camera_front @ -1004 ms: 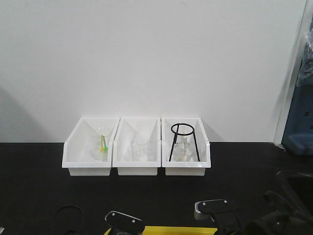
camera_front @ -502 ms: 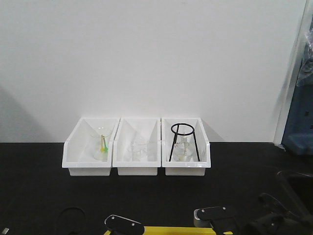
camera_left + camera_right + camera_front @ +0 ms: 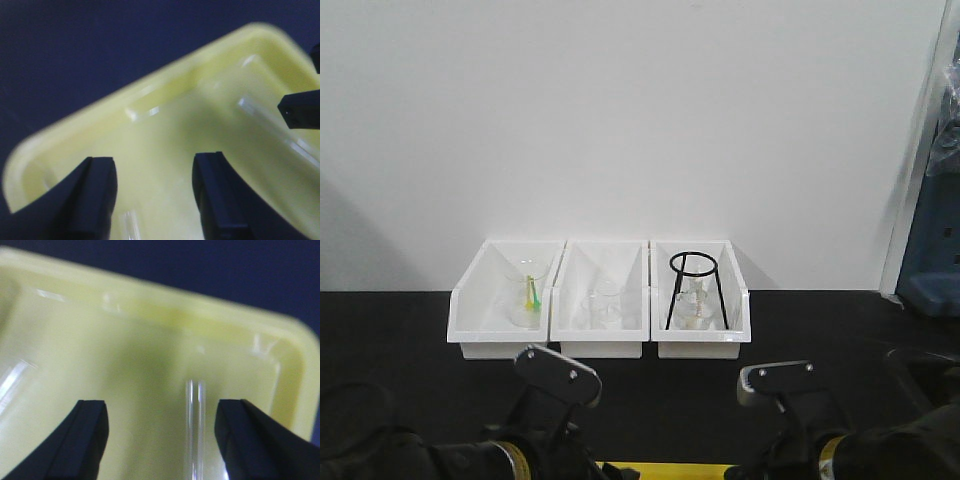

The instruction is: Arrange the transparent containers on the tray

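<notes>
Two claws hang over the yellow tray [image 3: 150,305].

The right claw [image 3: 160,440] is wide open and holds nothing; a clear glass tube [image 3: 195,430] lies flat in the tray between its fingers. The left claw [image 3: 152,195] is open and empty too, and another tube [image 3: 277,130] lies in the tray nearby. Three white bins [image 3: 600,300] sit at the back of the black tabletop [image 3: 380,330].

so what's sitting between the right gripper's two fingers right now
In the right wrist view, a test tube lies on the yellow tray between the open right gripper's fingers, nearer one finger. Nothing touches it.
</notes>
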### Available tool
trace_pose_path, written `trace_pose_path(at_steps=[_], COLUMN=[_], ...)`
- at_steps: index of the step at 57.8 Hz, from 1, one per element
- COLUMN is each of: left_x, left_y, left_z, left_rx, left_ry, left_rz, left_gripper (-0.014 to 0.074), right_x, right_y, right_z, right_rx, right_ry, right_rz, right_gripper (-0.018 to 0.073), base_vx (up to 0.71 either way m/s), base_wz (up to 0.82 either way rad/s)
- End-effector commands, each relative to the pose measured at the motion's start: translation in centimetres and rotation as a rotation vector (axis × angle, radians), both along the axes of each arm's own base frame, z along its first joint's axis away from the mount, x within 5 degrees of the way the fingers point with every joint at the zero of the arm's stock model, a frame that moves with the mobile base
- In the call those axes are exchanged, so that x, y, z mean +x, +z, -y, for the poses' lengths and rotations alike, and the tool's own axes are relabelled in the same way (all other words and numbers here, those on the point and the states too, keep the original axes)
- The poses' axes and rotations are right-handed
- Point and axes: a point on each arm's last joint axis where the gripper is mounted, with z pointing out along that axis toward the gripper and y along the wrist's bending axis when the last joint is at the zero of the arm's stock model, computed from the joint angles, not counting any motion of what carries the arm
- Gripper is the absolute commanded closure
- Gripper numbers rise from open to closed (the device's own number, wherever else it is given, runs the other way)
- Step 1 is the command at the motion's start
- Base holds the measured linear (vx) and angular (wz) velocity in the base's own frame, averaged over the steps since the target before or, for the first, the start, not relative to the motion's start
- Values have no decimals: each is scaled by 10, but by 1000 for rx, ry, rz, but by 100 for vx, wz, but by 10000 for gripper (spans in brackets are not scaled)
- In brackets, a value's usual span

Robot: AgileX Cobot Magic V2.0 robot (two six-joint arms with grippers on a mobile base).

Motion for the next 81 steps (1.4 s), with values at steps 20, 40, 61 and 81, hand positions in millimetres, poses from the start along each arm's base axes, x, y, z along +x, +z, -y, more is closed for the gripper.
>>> trace_pose_path(at_steps=[20, 40, 61, 81], left_x=[-75, -119, -121, -122], left_y=[151, 181, 183, 178], left_z=[-72, -117, -119, -123], left_rx=[-217, -183, -189, -134], left_ry=[-12, 35, 36, 52], left_rz=[489, 628, 635, 614], left_gripper=[387, 605, 604, 603], right_x=[-88, -105, -106, -106], right_y=[148, 157, 157, 157], right_z=[54, 64, 64, 64], right_rx=[153, 168, 166, 166], right_ry=[34, 25, 24, 24], right_rz=[629, 659, 656, 655], right_gripper=[433, 573, 572, 572], base_vx=[0, 0, 0, 0], base_wz=[0, 0, 0, 0])
